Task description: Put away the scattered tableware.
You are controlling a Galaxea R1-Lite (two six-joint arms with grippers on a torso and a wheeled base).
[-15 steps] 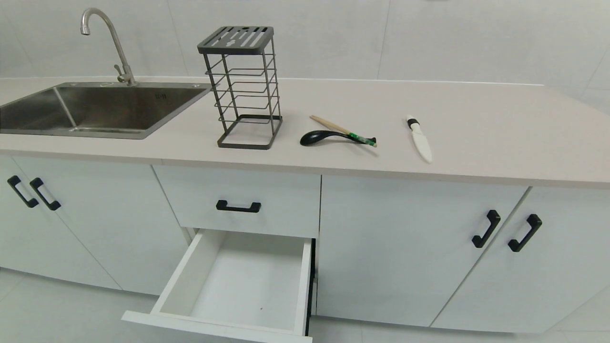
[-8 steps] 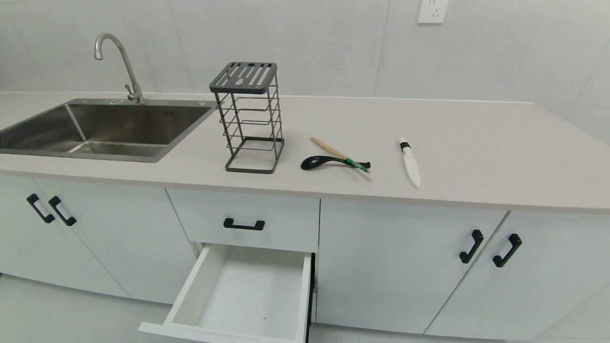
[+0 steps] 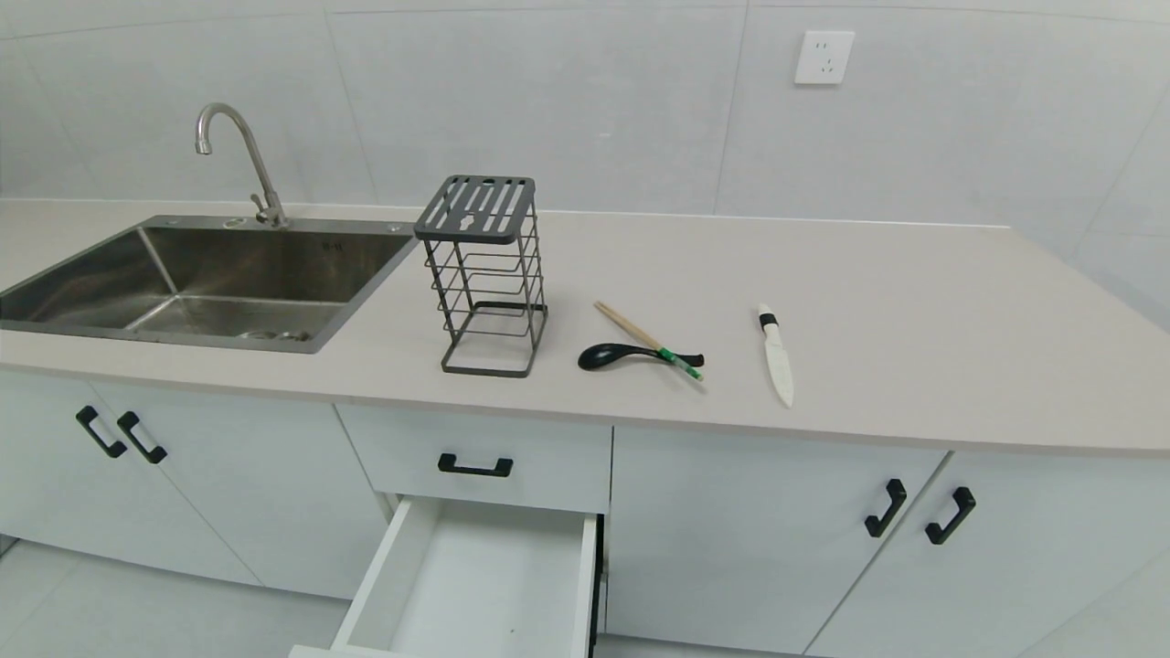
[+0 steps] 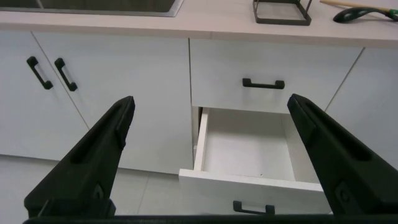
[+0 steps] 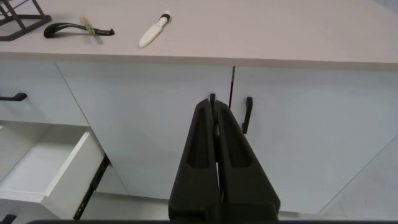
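The left claw gapes wide before the pulled-out white drawer, the right claw is pressed closed and empty, and beyond, on the beige tabletop, a black plastic spoon touching wooden chopsticks lies between a dark wire rack and a white knife.

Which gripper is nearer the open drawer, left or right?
Left. The left gripper faces the open drawer head-on, its jaws spread to either side of it. The right gripper, shut, is off to the side, facing the cabinet doors farther right.

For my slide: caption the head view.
Counter with wire rack, black spoon, chopsticks and knife; lower drawer open.
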